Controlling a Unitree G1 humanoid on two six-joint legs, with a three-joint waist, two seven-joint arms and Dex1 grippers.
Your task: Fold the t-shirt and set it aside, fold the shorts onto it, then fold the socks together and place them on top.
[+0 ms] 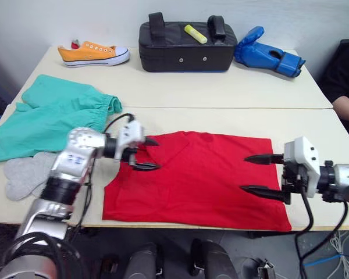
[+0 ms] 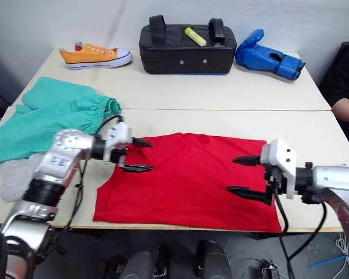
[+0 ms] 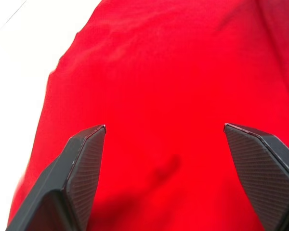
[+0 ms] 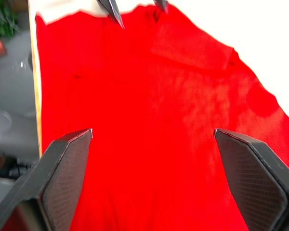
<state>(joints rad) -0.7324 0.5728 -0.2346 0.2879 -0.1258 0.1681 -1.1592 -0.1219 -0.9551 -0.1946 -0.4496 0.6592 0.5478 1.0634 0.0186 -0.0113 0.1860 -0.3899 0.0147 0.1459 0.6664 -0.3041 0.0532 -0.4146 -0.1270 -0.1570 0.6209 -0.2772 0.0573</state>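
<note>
The red t-shirt point(image 1: 198, 180) lies flat on the near table, its front hem at the table's front edge. My left gripper point(image 1: 151, 154) hovers open over the shirt's left edge, nothing between its fingers. At the shirt's right edge my right gripper point(image 1: 253, 173) is open too, pointing left across the cloth. The teal shorts point(image 1: 52, 113) are spread out to the left. Light grey socks point(image 1: 26, 174) lie at the near left, partly hidden behind my left arm. Red cloth point(image 3: 168, 96) spreads beneath my left fingers, and the shirt point(image 4: 159, 110) lies under my right ones.
On the far table sit an orange sneaker point(image 1: 93, 54), a black padded bag point(image 1: 186, 46) with a yellow marker on top, and a blue boxing glove point(image 1: 270, 55). A person's arm point(image 1: 346, 104) shows at the right edge.
</note>
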